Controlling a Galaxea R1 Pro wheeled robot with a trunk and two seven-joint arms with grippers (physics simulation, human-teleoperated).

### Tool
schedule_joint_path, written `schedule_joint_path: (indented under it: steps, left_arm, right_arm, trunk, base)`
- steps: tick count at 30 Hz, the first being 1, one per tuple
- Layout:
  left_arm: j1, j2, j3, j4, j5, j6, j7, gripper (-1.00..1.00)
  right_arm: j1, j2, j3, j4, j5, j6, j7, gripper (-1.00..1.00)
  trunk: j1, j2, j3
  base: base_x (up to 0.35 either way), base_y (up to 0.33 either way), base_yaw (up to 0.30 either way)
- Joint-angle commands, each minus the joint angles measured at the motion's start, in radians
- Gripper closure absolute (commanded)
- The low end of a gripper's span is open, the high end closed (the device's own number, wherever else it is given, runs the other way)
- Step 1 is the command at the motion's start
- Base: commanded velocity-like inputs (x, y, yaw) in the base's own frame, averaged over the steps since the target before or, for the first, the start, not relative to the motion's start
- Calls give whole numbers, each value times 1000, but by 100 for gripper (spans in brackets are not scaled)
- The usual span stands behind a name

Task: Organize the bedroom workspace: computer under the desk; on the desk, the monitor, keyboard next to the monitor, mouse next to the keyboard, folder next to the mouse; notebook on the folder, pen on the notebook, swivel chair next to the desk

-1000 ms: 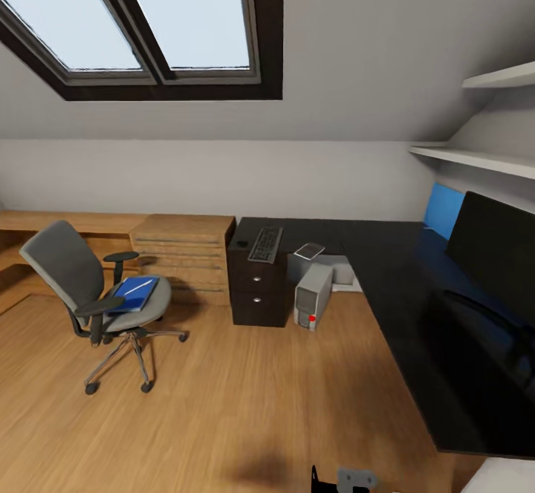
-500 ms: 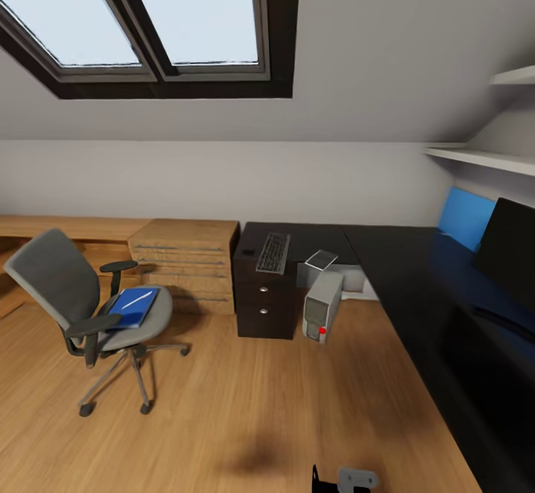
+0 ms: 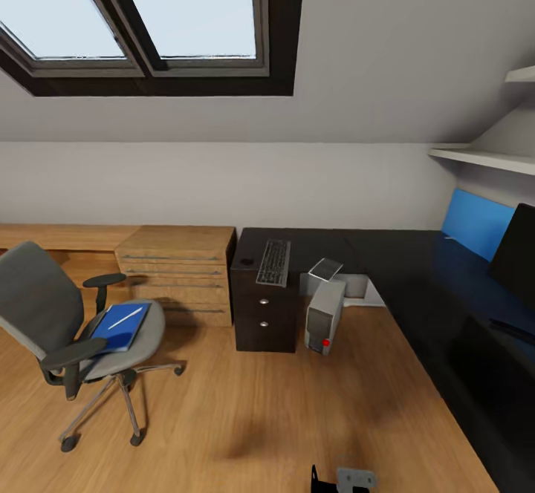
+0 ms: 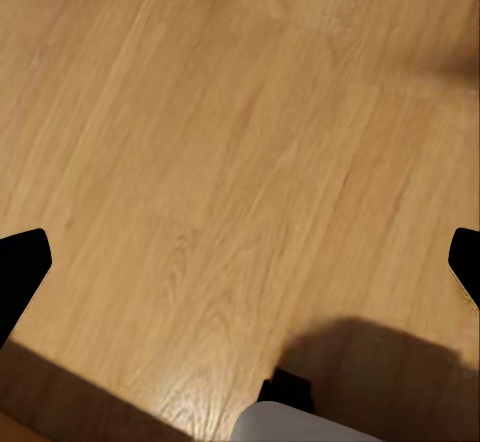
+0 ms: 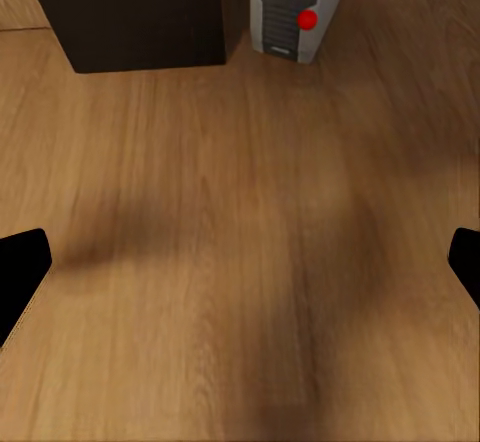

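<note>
Setting: attic room fitted out as a home office — sloped ceiling with a dark-framed skylight (image 3: 148, 25), wood plank floor (image 3: 245, 411). Long black L-shaped table (image 3: 401, 270) with drawers; keyboard (image 3: 274, 262) on it, monitor (image 3: 516, 259) at far right. Tower computer (image 3: 325, 315) on the floor beside the drawers. Grey swivel chair (image 3: 67, 330), light wooden drawer unit (image 3: 174, 274), wall shelves (image 3: 483, 157) — domestic, not commercial.

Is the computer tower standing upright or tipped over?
Upright: the computer stands on its base on the wooden floor beside the desk's drawers, red light low on its front.
</note>
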Motion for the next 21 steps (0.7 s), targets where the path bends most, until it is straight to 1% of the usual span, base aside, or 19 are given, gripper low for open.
schedule_joint_path:
  steps: [1, 6, 21]
  left_arm:
    - [-1, 1, -8, 0, 11, -5, 7, -100]
    - [-1, 0, -8, 0, 10, -5, 7, -100]
    - [-1, 1, -8, 0, 9, -5, 7, -100]
  right_arm:
    - [-1, 0, 9, 1, -6, -3, -6, -100]
    - [-1, 1, 10, 1, -6, -3, -6, -100]
    - [-1, -1, 10, 1, -5, -3, -6, -100]
  trunk:
    - [1, -1, -1]
    - [1, -1, -1]
    - [1, -1, -1]
  base:
    - [312, 120, -22]
    - [316, 66, -8]
    - [321, 4, -3]
